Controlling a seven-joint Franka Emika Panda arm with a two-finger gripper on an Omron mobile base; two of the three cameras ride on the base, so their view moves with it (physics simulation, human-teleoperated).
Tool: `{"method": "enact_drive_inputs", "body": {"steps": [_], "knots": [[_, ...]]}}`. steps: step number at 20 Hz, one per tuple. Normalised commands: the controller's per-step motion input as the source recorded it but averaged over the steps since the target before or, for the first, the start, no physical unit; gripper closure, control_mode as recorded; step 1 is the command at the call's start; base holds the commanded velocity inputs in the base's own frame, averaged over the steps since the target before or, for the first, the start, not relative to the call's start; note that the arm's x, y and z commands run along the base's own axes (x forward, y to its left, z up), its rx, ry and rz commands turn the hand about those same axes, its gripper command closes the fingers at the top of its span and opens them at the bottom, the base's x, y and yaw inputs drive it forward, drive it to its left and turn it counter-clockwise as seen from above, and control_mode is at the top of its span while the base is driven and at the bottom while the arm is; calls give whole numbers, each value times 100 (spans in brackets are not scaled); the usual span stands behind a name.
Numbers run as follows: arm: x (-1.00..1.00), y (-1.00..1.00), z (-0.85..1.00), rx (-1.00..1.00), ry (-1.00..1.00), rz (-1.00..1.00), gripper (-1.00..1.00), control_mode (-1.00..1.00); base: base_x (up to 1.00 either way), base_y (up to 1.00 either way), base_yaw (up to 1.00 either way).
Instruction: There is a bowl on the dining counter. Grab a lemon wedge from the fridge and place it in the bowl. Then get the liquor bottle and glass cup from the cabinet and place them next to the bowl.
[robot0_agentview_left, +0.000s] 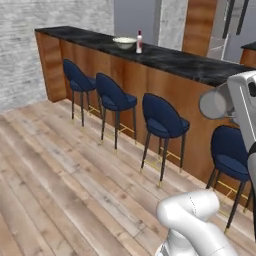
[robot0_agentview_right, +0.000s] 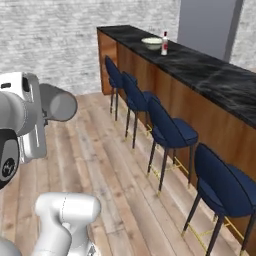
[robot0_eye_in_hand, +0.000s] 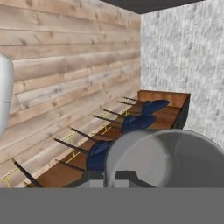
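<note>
On the black marble dining counter (robot0_agentview_left: 170, 59) (robot0_agentview_right: 210, 72), the pale bowl (robot0_agentview_left: 124, 42) (robot0_agentview_right: 151, 43) sits near the far end. The whitish liquor bottle (robot0_agentview_left: 139, 42) (robot0_agentview_right: 164, 43) with a dark red cap stands upright right beside it. My gripper (robot0_eye_in_hand: 111, 178) is shut on the grey translucent glass cup (robot0_agentview_left: 216, 104) (robot0_agentview_right: 58, 103) (robot0_eye_in_hand: 170, 157). The cup lies on its side in the air, well short of the counter and far from the bowl. My fingertips show on either side of the cup's wall.
Several dark blue stools (robot0_agentview_left: 116, 98) (robot0_agentview_right: 171, 131) line the near side of the counter. A pale brick wall (robot0_agentview_left: 30, 60) closes the far end. The grey fridge (robot0_agentview_left: 234, 37) stands behind the counter. Bare plank floor (robot0_agentview_left: 60, 190) stretches in front of the stools.
</note>
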Motion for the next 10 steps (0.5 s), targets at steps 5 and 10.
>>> {"method": "enact_drive_inputs", "body": {"steps": [5, 10], "knots": [[0, 0, 0, 0, 0, 0, 100, 100, 100, 81, -39], [0, 0, 0, 0, 0, 0, 100, 100, 100, 90, -32]]}}
